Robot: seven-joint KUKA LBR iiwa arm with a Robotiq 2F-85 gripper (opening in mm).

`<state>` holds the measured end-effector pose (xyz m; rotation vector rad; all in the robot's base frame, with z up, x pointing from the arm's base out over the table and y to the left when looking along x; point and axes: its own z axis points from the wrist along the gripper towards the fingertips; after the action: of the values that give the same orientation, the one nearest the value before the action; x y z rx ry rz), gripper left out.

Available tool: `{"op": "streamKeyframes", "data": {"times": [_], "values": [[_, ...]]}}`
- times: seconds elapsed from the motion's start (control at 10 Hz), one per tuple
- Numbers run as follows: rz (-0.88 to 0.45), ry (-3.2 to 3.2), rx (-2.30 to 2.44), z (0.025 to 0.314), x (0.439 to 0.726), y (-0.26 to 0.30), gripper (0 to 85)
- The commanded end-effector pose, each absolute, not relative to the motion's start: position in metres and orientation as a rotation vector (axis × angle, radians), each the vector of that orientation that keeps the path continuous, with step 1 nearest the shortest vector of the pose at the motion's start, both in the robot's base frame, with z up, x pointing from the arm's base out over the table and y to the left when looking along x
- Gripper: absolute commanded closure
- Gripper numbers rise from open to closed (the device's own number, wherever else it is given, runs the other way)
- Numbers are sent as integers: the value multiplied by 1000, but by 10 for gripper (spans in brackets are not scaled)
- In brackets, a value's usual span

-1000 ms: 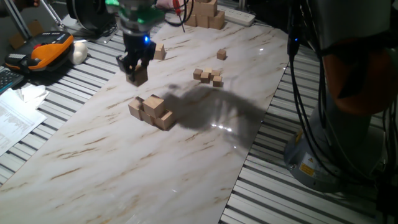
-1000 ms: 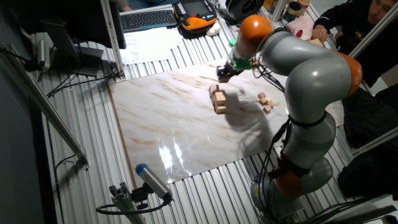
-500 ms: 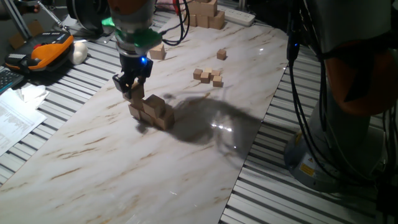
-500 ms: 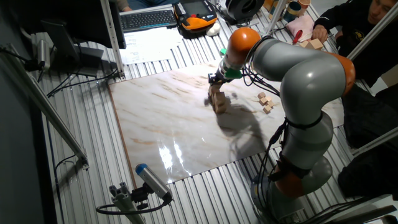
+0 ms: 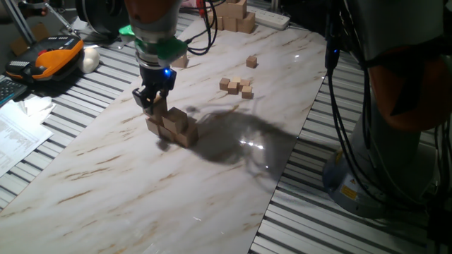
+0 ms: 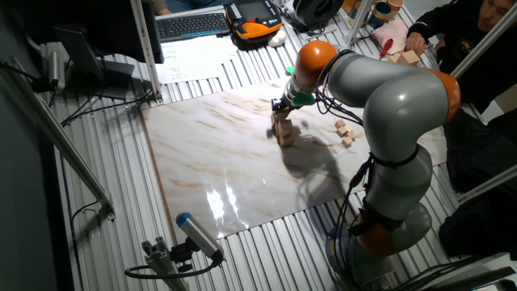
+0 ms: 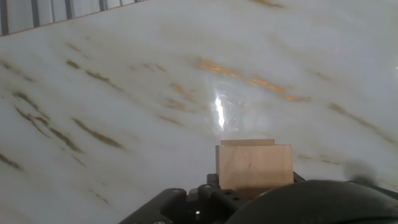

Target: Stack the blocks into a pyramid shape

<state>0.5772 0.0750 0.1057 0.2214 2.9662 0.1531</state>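
A small stack of light-tan wooden blocks (image 5: 176,127) stands in the middle-left of the marble board, and shows too in the other fixed view as the stack (image 6: 284,134). My gripper (image 5: 154,103) hangs right over the stack's left end, shut on one more block (image 5: 160,107). In the hand view that held block (image 7: 254,165) sits between the fingers, with the bare marble board (image 7: 155,93) beyond it. Whether it touches the blocks beneath I cannot tell. The gripper (image 6: 281,108) points down onto the stack.
Several much smaller cubes (image 5: 236,86) lie right of the stack, one more cube (image 5: 251,62) farther back. A tan block (image 5: 178,61) sits behind the arm. Bigger pale blocks (image 5: 233,15) are piled at the far edge. An orange device (image 5: 53,56) and papers (image 5: 18,130) lie off the board, left.
The gripper carried the block from above and behind the stack down onto its left end. In the last half second it only shifted slightly.
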Motion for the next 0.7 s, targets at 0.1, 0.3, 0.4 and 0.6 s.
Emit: {"op": "streamKeyframes", "data": {"times": [0.1,0.3,0.4,0.6], "values": [[155,2970,207,101,576,72,850],[149,2976,207,98,574,73,850],[149,2976,207,97,573,74,850],[141,2981,199,95,569,76,850]]}}
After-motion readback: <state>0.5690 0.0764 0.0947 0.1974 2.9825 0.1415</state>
